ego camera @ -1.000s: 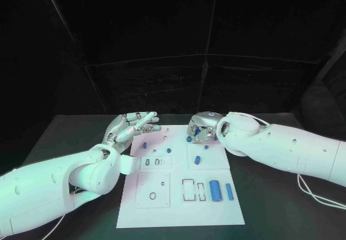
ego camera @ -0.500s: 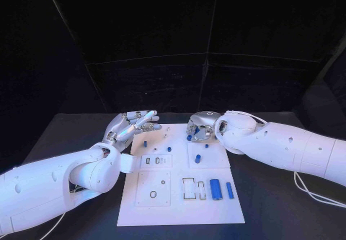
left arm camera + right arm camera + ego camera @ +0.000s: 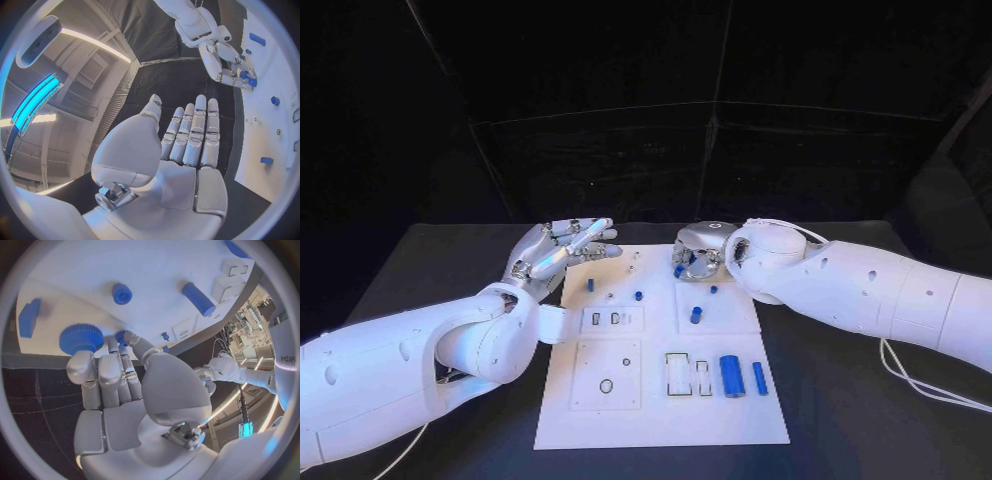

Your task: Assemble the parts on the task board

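Board: white task board [image 3: 661,400] lying mid-table.
Right hand [image 3: 700,256]: fingers pressing around blue ridged knob [image 3: 81,338] at far edge.
Left hand [image 3: 560,250]: hovering part open, holding nothing.
Risk: knob possibly slipping, grip looking shallow.

One scrap of lettering, nothing more.
Looking from the right wrist, there's dark print on the robot's body [image 3: 286,359], at the circle's rim; it looks like "epva", though the fisheye bend makes the letters doubtful. Over the task board [image 3: 661,420] in the head view, the outlines and slots carry no writing that can be read, and the blue parts [image 3: 730,376] on it show no marks or numbers either.
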Action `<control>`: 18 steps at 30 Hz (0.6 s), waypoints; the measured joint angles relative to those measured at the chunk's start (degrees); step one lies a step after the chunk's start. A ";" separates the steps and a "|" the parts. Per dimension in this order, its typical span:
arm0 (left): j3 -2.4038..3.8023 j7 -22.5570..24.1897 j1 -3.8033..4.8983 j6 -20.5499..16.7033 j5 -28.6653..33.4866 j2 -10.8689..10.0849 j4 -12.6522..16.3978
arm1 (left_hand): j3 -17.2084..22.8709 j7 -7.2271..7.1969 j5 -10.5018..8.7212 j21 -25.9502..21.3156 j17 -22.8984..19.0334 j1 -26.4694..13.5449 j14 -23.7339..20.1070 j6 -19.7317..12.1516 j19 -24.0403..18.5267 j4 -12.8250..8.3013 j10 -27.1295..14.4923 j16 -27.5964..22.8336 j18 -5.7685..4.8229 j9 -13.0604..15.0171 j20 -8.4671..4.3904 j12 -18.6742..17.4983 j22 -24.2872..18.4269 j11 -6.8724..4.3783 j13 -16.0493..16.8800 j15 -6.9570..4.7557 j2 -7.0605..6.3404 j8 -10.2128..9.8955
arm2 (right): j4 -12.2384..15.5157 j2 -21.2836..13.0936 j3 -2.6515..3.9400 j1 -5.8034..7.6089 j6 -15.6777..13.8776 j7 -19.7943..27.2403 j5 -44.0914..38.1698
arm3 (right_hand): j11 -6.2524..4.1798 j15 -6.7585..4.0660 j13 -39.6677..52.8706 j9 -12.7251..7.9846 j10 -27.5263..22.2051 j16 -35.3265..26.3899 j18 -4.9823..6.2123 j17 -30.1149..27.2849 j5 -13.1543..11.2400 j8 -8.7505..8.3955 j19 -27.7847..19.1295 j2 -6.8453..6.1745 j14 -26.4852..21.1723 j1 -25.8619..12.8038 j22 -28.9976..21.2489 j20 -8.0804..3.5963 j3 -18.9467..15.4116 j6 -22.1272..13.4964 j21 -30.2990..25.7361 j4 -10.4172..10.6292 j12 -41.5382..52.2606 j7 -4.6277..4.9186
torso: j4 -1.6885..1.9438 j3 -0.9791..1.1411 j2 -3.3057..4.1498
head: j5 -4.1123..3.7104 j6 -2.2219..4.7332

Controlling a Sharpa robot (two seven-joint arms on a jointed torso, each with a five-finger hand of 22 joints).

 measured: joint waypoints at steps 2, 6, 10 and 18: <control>0.00 -0.01 0.06 0.02 0.00 -0.07 0.03 | 0.00 0.00 0.00 0.00 0.00 0.00 0.00 0.00 0.00 0.00 0.00 0.00 0.00 0.00 0.00 0.00 0.00 0.00 0.00 0.00 0.00 0.00 | -0.08 0.05 0.02 0.01 0.32 0.00 0.00 | 0.10 0.00 0.00 -0.01 0.49 0.27 0.00 0.16 0.00 0.00 0.00 0.13 0.00 0.13 0.30 0.00 0.40 0.45 0.21 0.09 0.00 -0.22 | 0.02 0.00 0.03 | -0.01 -0.12; 0.00 -0.03 0.16 0.03 -0.01 -0.21 0.04 | 0.00 0.00 0.00 0.00 0.00 0.00 0.00 0.00 0.00 0.00 0.00 0.00 -0.01 0.00 0.00 0.00 0.00 0.00 0.00 0.00 0.00 0.00 | -0.28 0.22 0.08 0.12 0.74 0.00 -0.01 | -0.12 0.00 0.00 -0.01 0.73 0.66 0.01 0.45 -0.33 0.00 0.20 0.13 0.00 0.13 0.85 -0.20 1.03 0.94 0.68 0.25 0.00 -0.48 | 0.05 0.01 0.10 | -0.01 -0.25; 0.00 -0.05 0.17 0.05 -0.01 -0.24 0.04 | 0.00 0.00 0.00 0.00 0.00 0.00 0.00 0.00 0.00 0.00 0.00 0.00 0.00 0.01 0.00 0.00 0.00 0.00 0.00 0.00 0.00 0.00 | -0.33 0.39 0.08 0.12 0.76 0.03 -0.01 | -0.42 0.00 -0.01 0.01 1.84 1.24 -0.90 0.80 -0.66 0.10 0.56 0.51 0.00 0.52 1.65 -0.25 2.06 1.93 1.13 0.32 0.29 -0.65 | 0.05 0.01 0.09 | 0.06 -0.40; 0.00 -0.10 0.23 0.10 -0.02 -0.46 -0.04 | 0.00 0.00 0.00 0.00 0.00 0.00 -0.21 0.00 0.00 0.00 0.00 -0.26 0.00 0.01 0.00 0.00 -0.06 0.00 0.01 0.21 0.00 0.00 | 1.45 -0.74 -0.01 -0.04 -3.70 0.77 0.15 | -1.04 -0.43 0.35 0.17 3.45 2.06 -0.91 1.28 -1.69 0.74 2.06 0.92 -0.01 0.94 4.16 -0.80 3.48 3.56 2.54 0.34 0.77 -1.14 | 0.05 0.02 0.00 | 0.22 -0.42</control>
